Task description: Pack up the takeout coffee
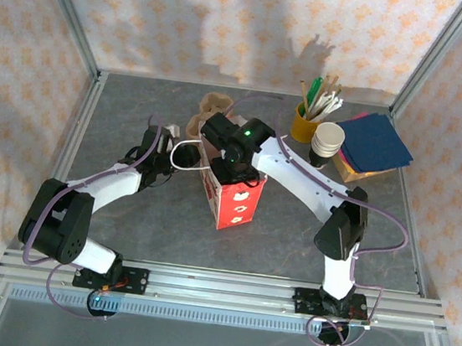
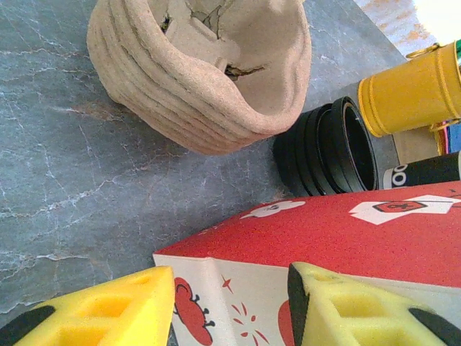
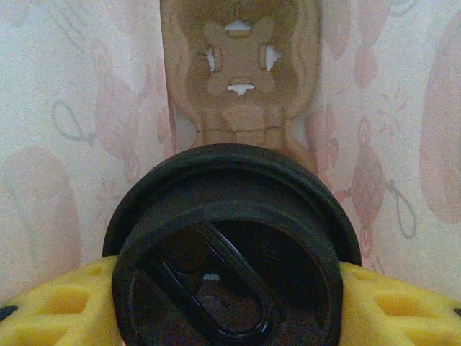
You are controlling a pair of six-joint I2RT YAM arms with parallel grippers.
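Note:
The takeout coffee's black lid (image 3: 230,245) sits between the yellow pads of my right gripper (image 3: 230,288), which is shut on the cup. The cup hangs inside the red paper bag (image 1: 236,203), whose pale inner walls surround it. A brown pulp carrier (image 3: 238,65) lies at the bag's bottom beyond the cup. From above, my right gripper (image 1: 229,173) points down into the bag's mouth. My left gripper (image 2: 230,288) stands open, its fingers apart right at the bag's white side panel (image 2: 238,288) beside the red face (image 2: 346,238). In the top view it (image 1: 168,158) sits at the bag's left.
A stack of pulp carriers (image 2: 202,72) lies behind the bag, with a stack of black lids (image 2: 331,148) next to it. The yellow stirrer cup (image 1: 304,125), stacked paper cups (image 1: 327,143) and blue napkins (image 1: 376,142) stand at the back right.

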